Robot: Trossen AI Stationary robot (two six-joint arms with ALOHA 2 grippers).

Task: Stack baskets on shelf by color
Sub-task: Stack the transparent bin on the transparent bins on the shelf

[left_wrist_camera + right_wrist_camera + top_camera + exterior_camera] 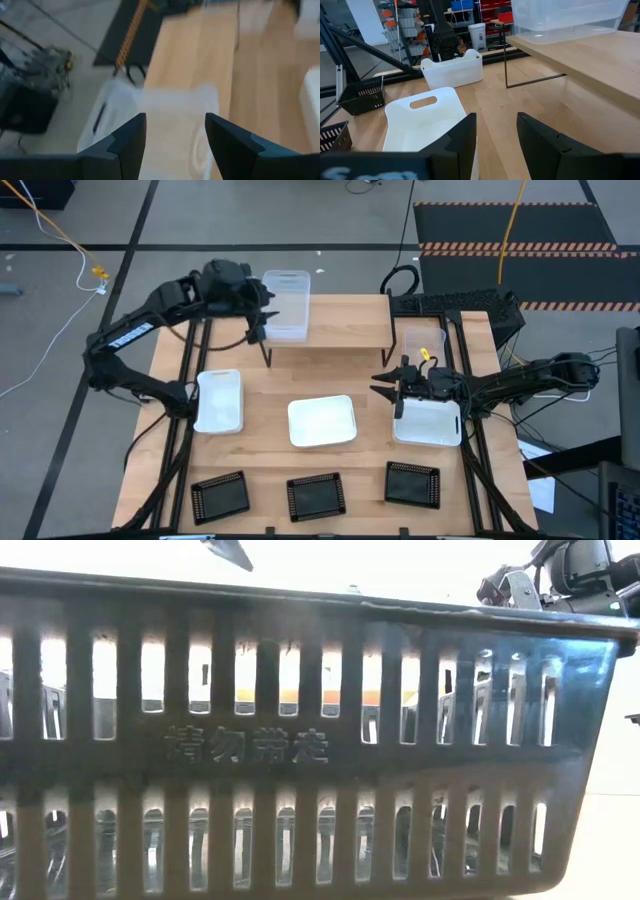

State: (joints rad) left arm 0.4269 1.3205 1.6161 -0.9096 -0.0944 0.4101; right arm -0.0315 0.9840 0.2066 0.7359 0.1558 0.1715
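Dark left gripper [262,320] reaches toward the clear basket, fingers parted; dark right gripper [388,388] hovers mid-right, fingers parted.

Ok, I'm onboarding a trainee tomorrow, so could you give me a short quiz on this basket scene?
1. True or false: the light-wood plank shelf holds a clear translucent plastic basket.
2. How many opaque white plastic baskets rest on the wooden tabletop?
3. Which is at that clear basket? A) left pincer B) right pincer
Key: 1 true; 2 three; 3 A.
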